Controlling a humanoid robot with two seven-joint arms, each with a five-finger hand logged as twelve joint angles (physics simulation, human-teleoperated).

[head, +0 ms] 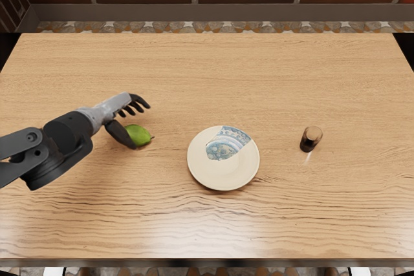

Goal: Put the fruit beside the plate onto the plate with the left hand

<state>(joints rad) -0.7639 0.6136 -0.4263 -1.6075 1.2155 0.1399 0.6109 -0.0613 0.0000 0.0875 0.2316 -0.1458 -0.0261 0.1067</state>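
One green fruit [139, 135] near plate [223, 176] — robot hand [123, 116] spread, empty, beside it — dark cup [310, 139] well apart.

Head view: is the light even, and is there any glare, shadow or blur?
In the head view, light is soft and mostly even, with some glare on the table's front edge and by the dark cup; only faint shadows lie under the plate and the green fruit; everything looks sharp.

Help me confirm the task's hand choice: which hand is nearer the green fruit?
Left. The left hand sits just left of the green fruit, thumb by it and fingers spread above. The right hand is not in view, so it cannot be placed.
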